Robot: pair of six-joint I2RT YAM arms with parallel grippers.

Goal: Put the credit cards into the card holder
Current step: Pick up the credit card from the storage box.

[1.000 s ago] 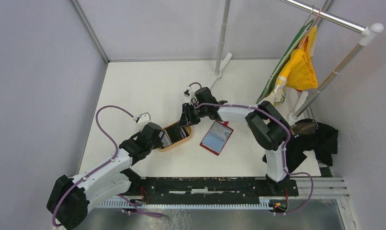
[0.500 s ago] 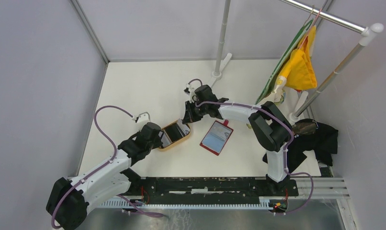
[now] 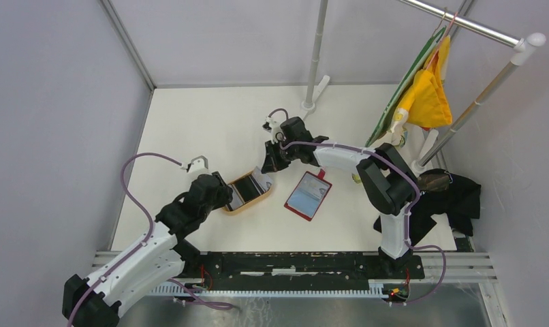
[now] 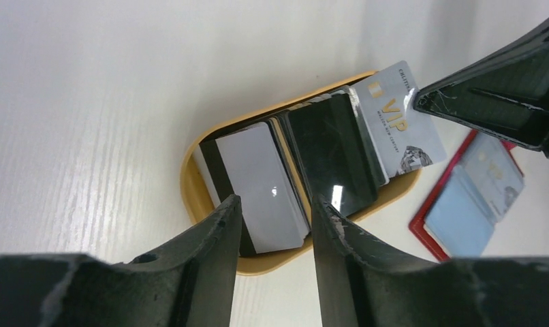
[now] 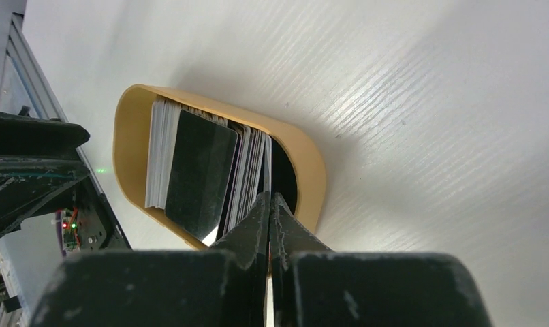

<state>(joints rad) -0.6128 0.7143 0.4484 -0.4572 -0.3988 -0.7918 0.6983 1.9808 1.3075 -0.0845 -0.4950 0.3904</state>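
Clamping right gripper (image 4: 415, 101) on the VIP credit card (image 4: 394, 126) at one end of the wooden tray (image 4: 188, 187); hovering left gripper (image 4: 275, 204), parted and empty, over the other end.

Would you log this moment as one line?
right gripper: shut on pale card at tray | left gripper: open over tray | wallet: open, beside tray

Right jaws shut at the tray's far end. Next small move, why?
Likely lift the right gripper straight up a little. It looks shut on the edge of the pale VIP card, which leans among other cards in the wooden tray; rising first clears the rim before the carry to the open card holder beside it. The left gripper is open over the tray's near end.
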